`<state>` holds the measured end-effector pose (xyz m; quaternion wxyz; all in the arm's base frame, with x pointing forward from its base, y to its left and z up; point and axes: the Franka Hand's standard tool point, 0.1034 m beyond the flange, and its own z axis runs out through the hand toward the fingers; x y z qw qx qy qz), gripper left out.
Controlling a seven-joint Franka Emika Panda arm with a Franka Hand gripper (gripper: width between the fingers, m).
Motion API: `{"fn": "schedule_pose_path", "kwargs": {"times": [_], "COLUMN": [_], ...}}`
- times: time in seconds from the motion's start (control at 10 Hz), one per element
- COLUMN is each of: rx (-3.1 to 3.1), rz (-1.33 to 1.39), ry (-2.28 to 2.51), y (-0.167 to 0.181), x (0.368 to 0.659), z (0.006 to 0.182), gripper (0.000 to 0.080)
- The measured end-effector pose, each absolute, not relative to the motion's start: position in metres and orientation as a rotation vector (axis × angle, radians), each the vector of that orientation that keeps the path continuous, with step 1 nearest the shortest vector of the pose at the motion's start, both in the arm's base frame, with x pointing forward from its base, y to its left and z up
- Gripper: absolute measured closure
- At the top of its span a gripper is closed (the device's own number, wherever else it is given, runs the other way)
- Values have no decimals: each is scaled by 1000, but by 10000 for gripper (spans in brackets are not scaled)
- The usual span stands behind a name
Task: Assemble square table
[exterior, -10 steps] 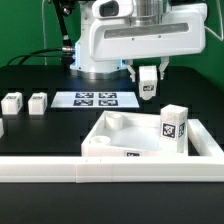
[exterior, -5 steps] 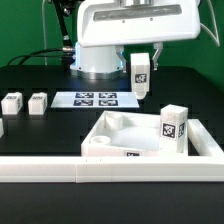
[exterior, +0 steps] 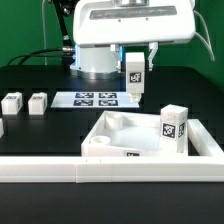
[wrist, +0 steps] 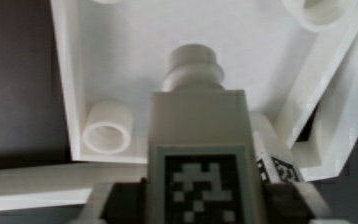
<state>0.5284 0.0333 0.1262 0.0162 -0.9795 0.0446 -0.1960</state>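
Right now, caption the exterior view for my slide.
Pincer holds a tagged leg aloft; the tabletop already carries one standing leg.

Arm (exterior: 130,25) raised, fingers (exterior: 150,52) pointing down, clamped

I had bright, even light from overhead in the exterior view. The white arm housing (exterior: 135,25) and the border wall (exterior: 110,172) were close to washed out, while the black counter (exterior: 40,130) looked matte, with no glare. Soft grey shadows sat inside the tabletop (exterior: 100,143) rim. The picture was coarse and slightly soft throughout. My wrist view was worse: the raised leg (wrist: 197,120) sat too close to the lens, its tag (wrist: 199,185) smeared, its edges fuzzy, and one corner was dark.
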Motion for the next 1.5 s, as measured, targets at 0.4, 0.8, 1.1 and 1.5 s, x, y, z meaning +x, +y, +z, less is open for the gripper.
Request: {"fn": "schedule_pose_path", "kwargs": {"times": [0.4, 0.8, 1.1, 1.5], "rx": [-3073, -3078, -3085, -3070], "rz": [-647, -718, -861, -890], "ry": [80, 67, 97, 179], "y": [6, 0, -15, -29], "x": [557, 562, 560, 582], "z": [122, 121, 111, 112], "gripper": [509, 509, 509, 509]}}
